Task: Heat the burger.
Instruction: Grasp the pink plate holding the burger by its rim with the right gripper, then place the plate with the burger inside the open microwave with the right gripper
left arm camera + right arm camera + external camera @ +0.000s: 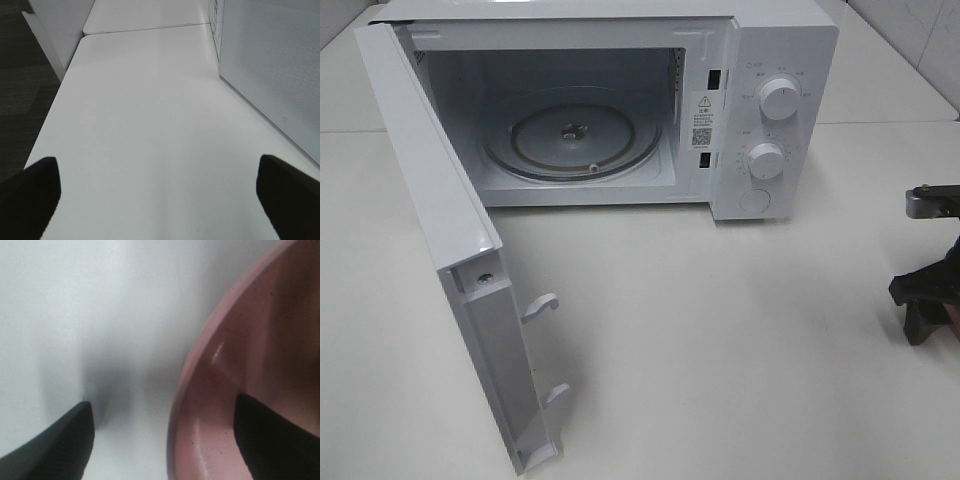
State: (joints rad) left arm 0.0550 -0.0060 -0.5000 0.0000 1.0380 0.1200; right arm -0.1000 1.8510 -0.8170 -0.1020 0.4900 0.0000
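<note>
Burger doesn't show in any view, so you can't confirm where it sits. My guess is it's on the pink plate [225,390], off to the front right of the microwave [770,60]. Your right gripper [162,410] is spread, one finger inside the plate, one outside, nothing pinched yet. Risk: a thin rim pinch lets the plate tip and the burger slide, or you clip the microwave's front going in. Left gripper [157,167] is spread too, holding nothing, beside the microwave's open door [430,200]. Count: one plate, one microwave, one door, one turntable [570,140], two knobs [780,98], two grippers, zero burgers seen.
</note>
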